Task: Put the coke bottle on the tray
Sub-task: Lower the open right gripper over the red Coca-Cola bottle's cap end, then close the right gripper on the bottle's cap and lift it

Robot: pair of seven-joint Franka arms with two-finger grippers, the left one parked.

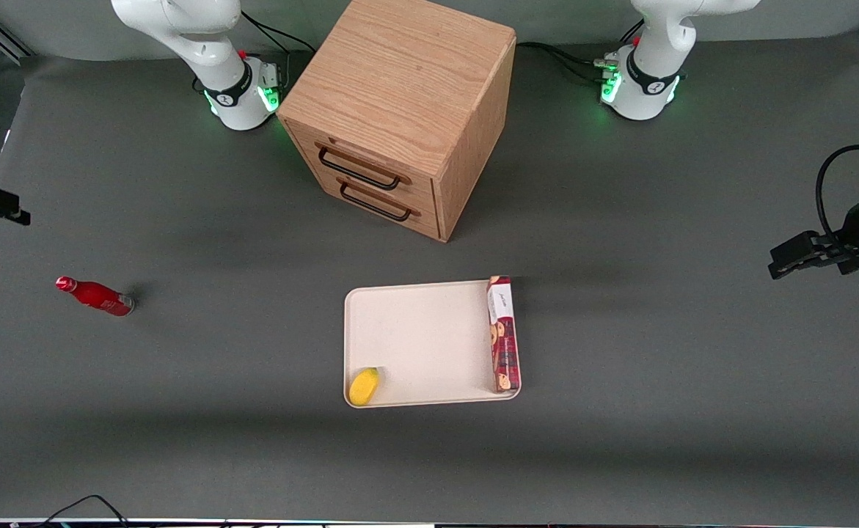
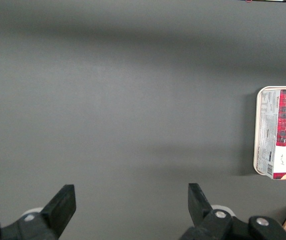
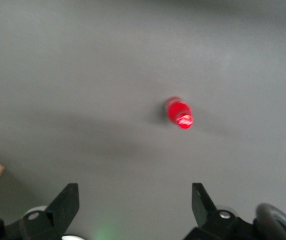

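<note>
Pincer [image 3: 133, 200], jaws spread wide and empty, hangs high over the coke bottle [image 3: 179, 113], which stands upright on the counter [image 3: 83, 75] below it, presumably aligning for a top grasp. Tray [image 1: 414, 337] lies well apart, toward the counter's middle.

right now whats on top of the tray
On the tray lie a long red biscuit box along one short edge and a small yellow object in a near corner. The coke bottle stands on the table; the open gripper hangs above it.
</note>
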